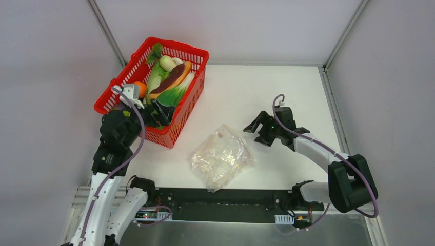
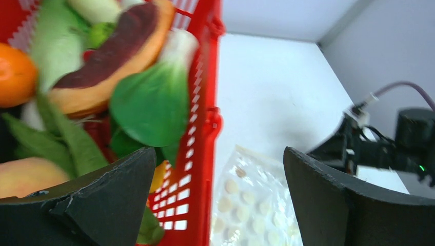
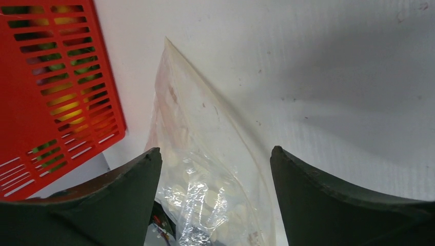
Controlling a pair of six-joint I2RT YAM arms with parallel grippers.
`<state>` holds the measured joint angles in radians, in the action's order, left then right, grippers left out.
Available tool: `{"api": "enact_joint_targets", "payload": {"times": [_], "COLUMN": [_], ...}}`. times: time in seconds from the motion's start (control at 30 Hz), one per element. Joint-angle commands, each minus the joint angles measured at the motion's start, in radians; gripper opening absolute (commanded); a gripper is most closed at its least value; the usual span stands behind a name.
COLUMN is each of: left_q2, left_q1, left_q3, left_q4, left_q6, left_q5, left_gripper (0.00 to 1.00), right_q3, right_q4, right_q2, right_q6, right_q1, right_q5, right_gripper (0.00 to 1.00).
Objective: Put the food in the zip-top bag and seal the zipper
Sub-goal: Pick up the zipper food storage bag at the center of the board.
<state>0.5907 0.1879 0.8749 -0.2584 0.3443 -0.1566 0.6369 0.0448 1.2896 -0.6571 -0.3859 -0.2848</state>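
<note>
Nearest, close to the arm bases, the zip-top bag (image 1: 221, 156) lies flat and crinkled on the white table (image 1: 287, 87), mid-width between both arms, with pale round spots showing through the plastic. None of the toy produce is on it, and neither arm touches it. Right gripper (image 1: 264, 128) is just right of the bag and a bit farther back, angled toward it, jaws spread wide with nothing held. Its wrist view shows the bag (image 3: 195, 128) framed between the two dark fingers (image 3: 118, 205), one bag corner pointing away and the basket's wall off to the left. Left gripper (image 1: 154, 113) is at the near end of the red mesh basket (image 1: 177, 48), jaws also fully released and gripping nothing. In its wrist view one finger (image 2: 102, 205) is over the basket contents and the other over the table side, with the basket's long wall running between them; can't tell if it touches anything. The basket sits far left on the table, well apart from the bag. All the food is still inside it: small orange fruit (image 1: 139, 88) at the left wall, green leafy pieces (image 1: 177, 95) in the middle, a dark purple-red and orange piece (image 1: 172, 79) lying across them, and a pale white radish (image 1: 166, 62) toward the far end.
</note>
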Motion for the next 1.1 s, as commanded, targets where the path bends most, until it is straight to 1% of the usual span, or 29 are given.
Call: {"api": "enact_joint_targets", "payload": {"times": [0.0,0.07,0.13,0.2,0.3,0.33,0.4,0.47,0.5,0.57,0.6,0.63,0.67,0.73,0.8,0.9,0.93,1.0,1.07], "left_q2": [0.093,0.118,0.130,0.134,0.149,0.159,0.185,0.211,0.224,0.255,0.270,0.284,0.295,0.313,0.325,0.359,0.371,0.394,0.408], "left_q1": [-0.010,-0.010,-0.008,-0.008,-0.001,0.008,0.034,0.083,0.111,0.164,0.184,0.196,0.208,0.228,0.239,0.244,0.247,0.258,0.272], "left_q3": [0.088,0.103,0.108,0.107,0.112,0.120,0.144,0.168,0.181,0.211,0.218,0.225,0.229,0.235,0.236,0.233,0.237,0.246,0.258], "left_q4": [0.018,0.013,0.010,0.004,0.001,-0.011,-0.043,-0.075,-0.097,-0.137,-0.147,-0.152,-0.151,-0.147,-0.147,-0.143,-0.148,-0.158,-0.174], "left_q6": [-0.040,-0.040,-0.042,-0.046,-0.053,-0.059,-0.077,-0.103,-0.122,-0.155,-0.158,-0.159,-0.156,-0.153,-0.155,-0.159,-0.158,-0.156,-0.160], "left_q5": [-0.270,-0.316,-0.347,-0.371,-0.409,-0.418,-0.413,-0.381,-0.359,-0.320,-0.314,-0.311,-0.309,-0.302,-0.293,-0.284,-0.277,-0.263,-0.260], "left_gripper": [0.98,0.97,0.96,0.95,0.94,0.93,0.92,0.92,0.92,0.92,0.92,0.92,0.92,0.91,0.92,0.92,0.91,0.91,0.91], "right_q3": [-0.017,-0.018,-0.025,-0.026,-0.005,0.006,0.015,0.020,0.019,0.019,0.020,0.023,0.025,0.002,-0.026,-0.085,-0.094,-0.099,-0.084], "right_q4": [-0.127,-0.125,-0.146,-0.164,-0.159,-0.154,-0.155,-0.162,-0.169,-0.167,-0.164,-0.148,-0.129,-0.140,-0.183,-0.413,-0.449,-0.435,-0.355], "right_q2": [0.013,0.029,0.037,0.044,0.077,0.094,0.119,0.132,0.131,0.126,0.124,0.122,0.116,0.095,0.091,0.142,0.154,0.152,0.124], "right_q6": [-0.064,-0.045,-0.005,0.029,0.075,0.083,0.086,0.093,0.097,0.104,0.108,0.113,0.112,0.118,0.090,-0.084,-0.100,-0.066,-0.011], "right_q1": [0.002,0.003,0.002,0.001,-0.004,-0.007,-0.016,-0.022,-0.025,-0.026,-0.027,-0.027,-0.025,-0.026,-0.025,-0.044,-0.054,-0.060,-0.055], "right_q5": [-0.104,-0.130,-0.194,-0.268,-0.338,-0.356,-0.369,-0.373,-0.377,-0.358,-0.349,-0.325,-0.283,-0.236,-0.238,-0.399,-0.409,-0.375,-0.321], "right_gripper": [0.77,0.73,0.65,0.63,0.60,0.55,0.54,0.45,0.44,0.47,0.50,0.57,0.60,0.60,0.56,0.52,0.52,0.54,0.56]}}
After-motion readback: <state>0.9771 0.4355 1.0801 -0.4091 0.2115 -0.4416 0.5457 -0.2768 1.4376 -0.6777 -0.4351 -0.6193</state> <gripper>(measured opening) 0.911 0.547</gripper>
